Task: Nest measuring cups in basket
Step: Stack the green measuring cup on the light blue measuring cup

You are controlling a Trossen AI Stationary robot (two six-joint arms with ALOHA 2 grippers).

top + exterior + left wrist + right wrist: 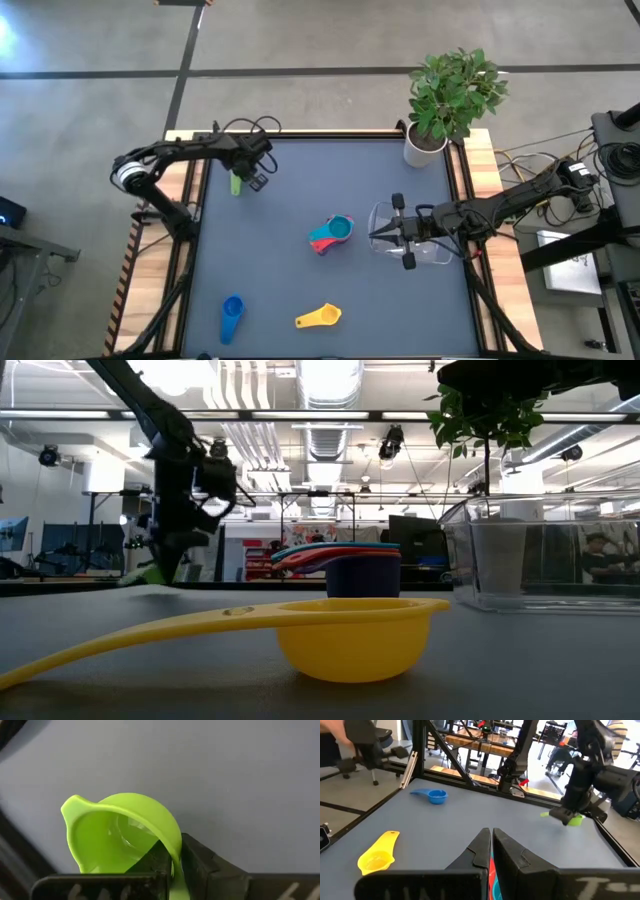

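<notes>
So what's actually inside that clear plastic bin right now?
No cup shows inside the basket: the low view looks through its walls onto the room behind. From above the right gripper hangs over it, covering part of the floor.

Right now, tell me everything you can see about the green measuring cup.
The green measuring cup is a small, glossy, lime-green plastic scoop with a rounded bowl and a pouring lip on its rim. The left gripper is shut on it, the fingers pinching the bowl's wall, one inside and one outside. It sits near the table's far left corner, apart from the other cups. Its handle sticks out from under the gripper, and whether it rests on the table cannot be told.
</notes>
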